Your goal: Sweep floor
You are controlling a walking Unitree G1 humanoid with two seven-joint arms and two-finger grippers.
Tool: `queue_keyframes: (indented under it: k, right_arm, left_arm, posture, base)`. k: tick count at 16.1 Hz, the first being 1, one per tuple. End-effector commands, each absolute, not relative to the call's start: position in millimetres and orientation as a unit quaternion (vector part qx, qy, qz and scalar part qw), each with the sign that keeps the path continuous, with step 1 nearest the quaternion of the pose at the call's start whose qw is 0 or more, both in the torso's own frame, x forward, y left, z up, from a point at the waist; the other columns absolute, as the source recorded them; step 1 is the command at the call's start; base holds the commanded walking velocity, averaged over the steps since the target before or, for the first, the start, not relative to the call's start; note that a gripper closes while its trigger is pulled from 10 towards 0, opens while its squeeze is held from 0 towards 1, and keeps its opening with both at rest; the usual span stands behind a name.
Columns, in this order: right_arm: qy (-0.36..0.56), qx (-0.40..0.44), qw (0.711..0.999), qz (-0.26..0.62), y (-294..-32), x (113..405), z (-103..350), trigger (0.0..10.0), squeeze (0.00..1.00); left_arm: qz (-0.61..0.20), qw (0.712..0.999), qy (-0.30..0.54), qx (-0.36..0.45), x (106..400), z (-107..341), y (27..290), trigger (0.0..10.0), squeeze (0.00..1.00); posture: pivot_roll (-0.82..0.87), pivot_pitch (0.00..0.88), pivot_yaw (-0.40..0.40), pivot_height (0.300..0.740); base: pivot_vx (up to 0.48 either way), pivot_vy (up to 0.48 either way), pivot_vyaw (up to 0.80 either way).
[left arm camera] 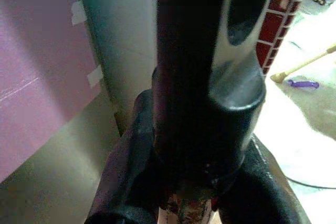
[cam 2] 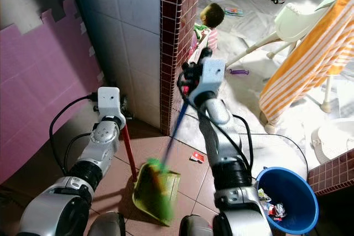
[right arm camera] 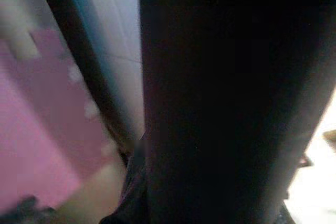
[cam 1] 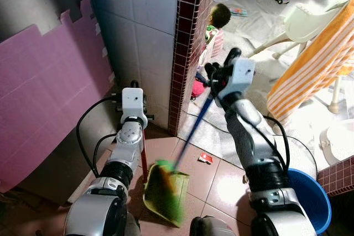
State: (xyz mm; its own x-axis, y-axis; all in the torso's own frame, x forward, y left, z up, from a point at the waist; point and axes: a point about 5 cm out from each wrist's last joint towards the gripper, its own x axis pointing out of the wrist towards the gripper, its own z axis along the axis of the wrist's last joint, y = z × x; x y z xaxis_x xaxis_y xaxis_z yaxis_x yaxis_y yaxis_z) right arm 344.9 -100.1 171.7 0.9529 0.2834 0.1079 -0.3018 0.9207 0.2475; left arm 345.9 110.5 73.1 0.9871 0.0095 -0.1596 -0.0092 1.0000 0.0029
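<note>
The right pincer (cam 1: 213, 75) is clamped on the blue handle of the broom (cam 1: 193, 124), whose green head sits blurred over the green dustpan (cam 1: 166, 194); the left pincer (cam 1: 134, 119) is closed on the dustpan's red handle (cam 2: 129, 153), near the tiled wall corner. Sweeping looks unfinished: a red scrap (cam 1: 205, 158) lies on the floor (cam 1: 221, 183) right of the dustpan. The right eye view shows litter inside the blue bucket (cam 2: 287, 203); the left eye view does not.
</note>
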Motion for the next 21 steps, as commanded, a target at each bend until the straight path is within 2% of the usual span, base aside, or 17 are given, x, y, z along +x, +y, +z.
queue_keyframes:
  k: [1,3,5,11,16,19,21]
  right_arm:
    - [-0.07,0.184,0.965,0.171,-95,347,197,10.0,0.0]
    - [-0.102,0.18,0.96,0.189,-94,348,216,10.0,0.0]
    - [-0.147,0.135,0.959,0.199,-99,348,232,10.0,0.0]
    - [-0.226,0.017,0.956,0.186,-123,355,259,10.0,0.0]
    - [-0.224,-0.048,0.956,0.184,-135,350,243,10.0,0.0]
    - [-0.178,-0.052,0.975,0.122,-139,343,207,10.0,0.0]
    - [-0.15,-0.05,0.98,0.12,-138,344,194,10.0,0.0]
  left_arm:
    - [-0.009,0.992,0.124,-0.015,340,59,105,10.0,0.0]
    - [-0.011,0.992,0.122,-0.031,341,61,105,10.0,0.0]
    - [-0.023,0.992,0.111,-0.053,343,64,104,10.0,0.0]
    - [-0.009,0.994,0.103,-0.029,345,67,111,10.0,0.0]
    - [0.003,0.998,0.064,-0.024,350,83,126,10.0,0.0]
    - [-0.011,1.0,0.02,-0.02,346,99,123,10.0,0.0]
    - [-0.012,1.0,-0.013,-0.012,343,111,123,10.0,0.0]
  posture:
    - [-0.04,0.026,-0.03,0.74]
    - [-0.04,0.026,-0.031,0.74]
    - [-0.04,0.026,-0.031,0.74]
    - [-0.04,0.028,-0.035,0.74]
    - [-0.03,0.031,-0.032,0.74]
    - [0.03,0.054,-0.05,0.74]
    - [0.03,0.062,-0.056,0.74]
  base:
    - [0.0,0.0,0.0]
    - [0.0,0.0,0.0]
    - [0.0,0.0,0.0]
    - [0.0,0.0,0.0]
    - [0.0,0.0,0.0]
    - [0.0,0.0,0.0]
    - [0.0,0.0,0.0]
